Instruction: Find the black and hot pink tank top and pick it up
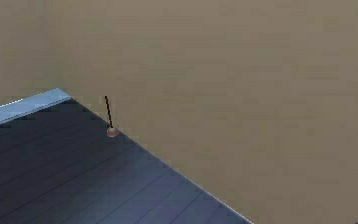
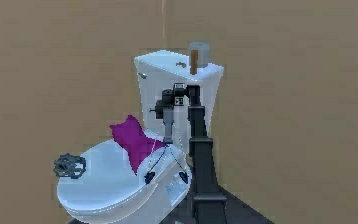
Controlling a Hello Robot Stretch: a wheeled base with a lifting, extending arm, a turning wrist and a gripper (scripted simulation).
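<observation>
Tank top [image 2: 133, 133]: hot pink cloth with thin black straps, lying crumpled on the closed lid [image 2: 105, 172] of a white toilet [image 2: 117, 205], toward the lid's back edge, just in front of the tank [image 2: 155, 72].

Pincer [image 2: 165, 115]: dark body at the far end of the arm [image 2: 202, 175], seen before the tank front and just above the pink cloth. Whether it touches the cloth cannot be told, and whether it holds anything cannot be told, since the garment lies on the lid right at it.

Arm: dark square bar rising from the arm side view's bottom edge, along the toilet's right side.

Other items, arm side view: small dark grey ring-shaped object [image 2: 70, 165] on the lid's left edge; grey-brown cylinder [image 2: 197, 55] upright on the tank top.

Other items, forward view: dark plank floor [image 1: 77, 180]; plain tan wall [image 1: 227, 80]; plunger [image 1: 110, 120] upright at the wall's foot; pale flat slab [image 1: 29, 105] at the left edge.
</observation>
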